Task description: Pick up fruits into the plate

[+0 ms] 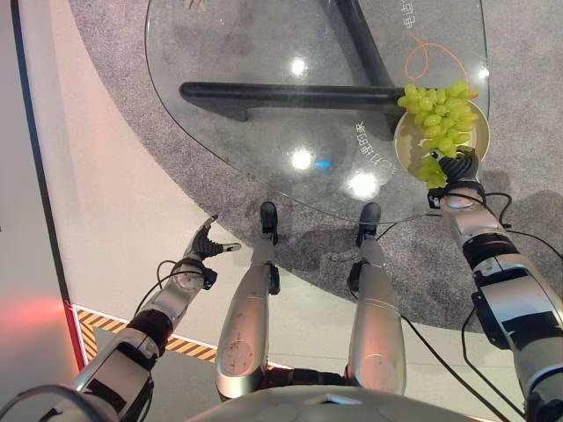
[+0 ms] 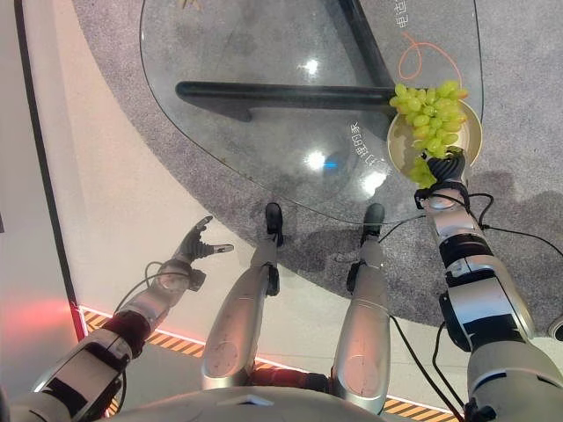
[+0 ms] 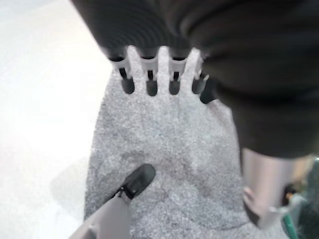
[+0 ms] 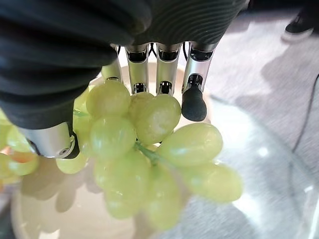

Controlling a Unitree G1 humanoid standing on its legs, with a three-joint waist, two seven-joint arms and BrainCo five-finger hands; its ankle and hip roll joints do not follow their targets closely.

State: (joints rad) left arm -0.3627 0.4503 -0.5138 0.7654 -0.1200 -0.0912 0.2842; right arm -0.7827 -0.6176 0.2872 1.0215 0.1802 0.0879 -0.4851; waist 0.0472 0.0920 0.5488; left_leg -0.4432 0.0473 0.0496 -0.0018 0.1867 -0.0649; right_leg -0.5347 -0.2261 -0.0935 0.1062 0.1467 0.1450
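Note:
A cream plate [image 1: 406, 145] sits near the right edge of the round glass table [image 1: 246, 53], with a large bunch of green grapes [image 1: 442, 110] heaped on its far side. My right hand [image 1: 461, 167] is at the plate's near rim. In the right wrist view its fingers [image 4: 194, 102] and thumb are curled round part of the same large bunch of green grapes [image 4: 149, 149], which hangs just above the plate [image 4: 60, 219]. My left hand [image 1: 204, 246] hangs low at the left, away from the table, with its fingers [image 3: 149, 84] straight and holding nothing.
A dark bar of the table's base [image 1: 290, 90] shows through the glass. Grey carpet [image 1: 114, 53] lies under the table, pale floor beside it. A yellow-black hazard stripe [image 1: 106, 323] runs across the floor at lower left.

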